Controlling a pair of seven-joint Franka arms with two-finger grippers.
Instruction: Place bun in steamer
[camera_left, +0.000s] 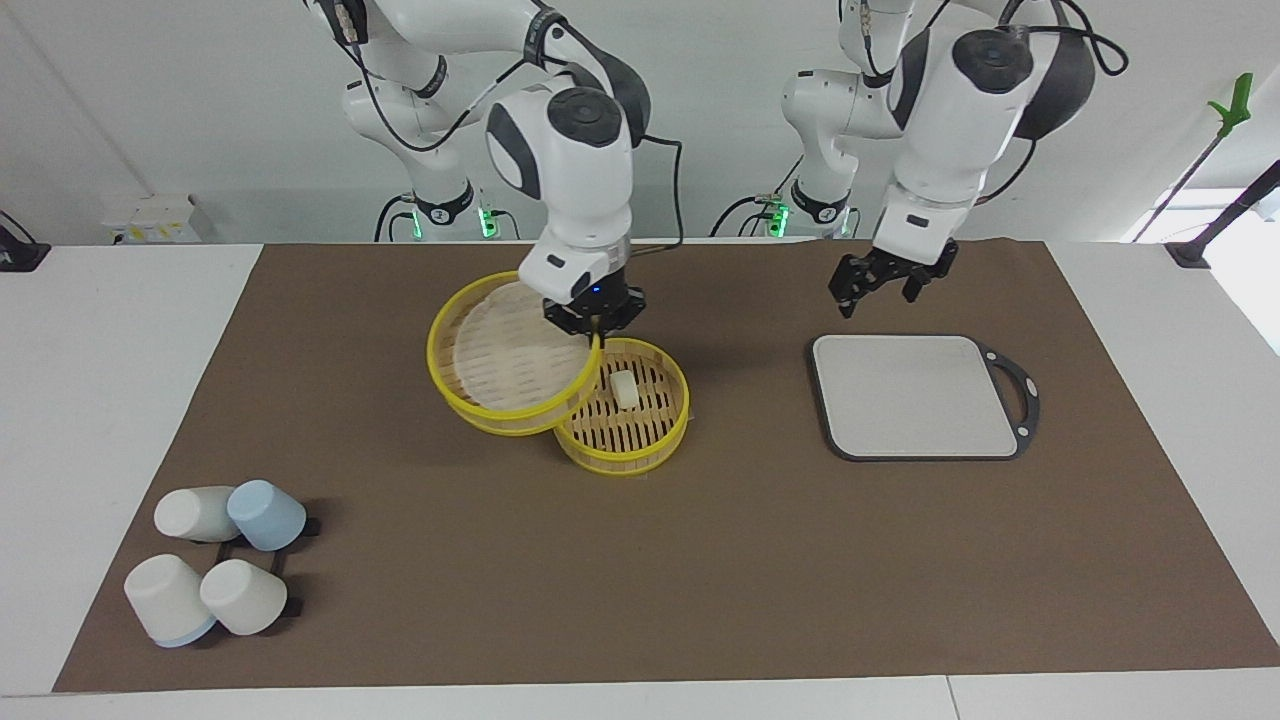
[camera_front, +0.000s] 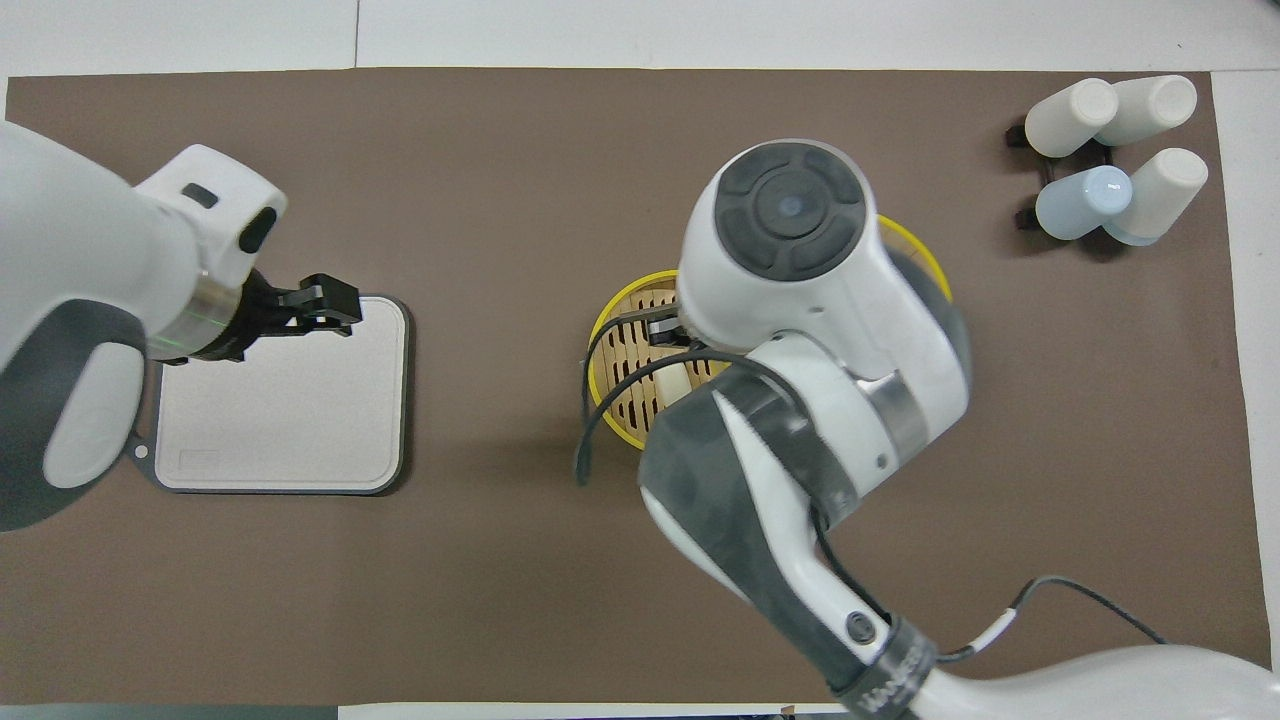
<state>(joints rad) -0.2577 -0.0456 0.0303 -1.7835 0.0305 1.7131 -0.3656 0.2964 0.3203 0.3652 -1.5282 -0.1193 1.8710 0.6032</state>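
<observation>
gripping the rim of the lid (camera_left: 508, 362), the right gripper (camera_left: 594, 322) is closed on its yellow edge, and the lid is held tilted, its raised edge over the steamer (camera_left: 628, 446) and its lower part beside the steamer toward the right arm's end of the table. this tilt is judged to keep the basket uncovered or to prepare its closing. the bun (camera_left: 625, 389) is already lying inside the steamer on the slats. the left gripper (camera_left: 885, 283) is held open and empty over the edge of the grey board (camera_left: 915, 395) farther from the robots, waiting. in the overhead view the right arm hides most of lid, bun and steamer. four cups (camera_left: 215, 570) are lying toward the right arm's end.
</observation>
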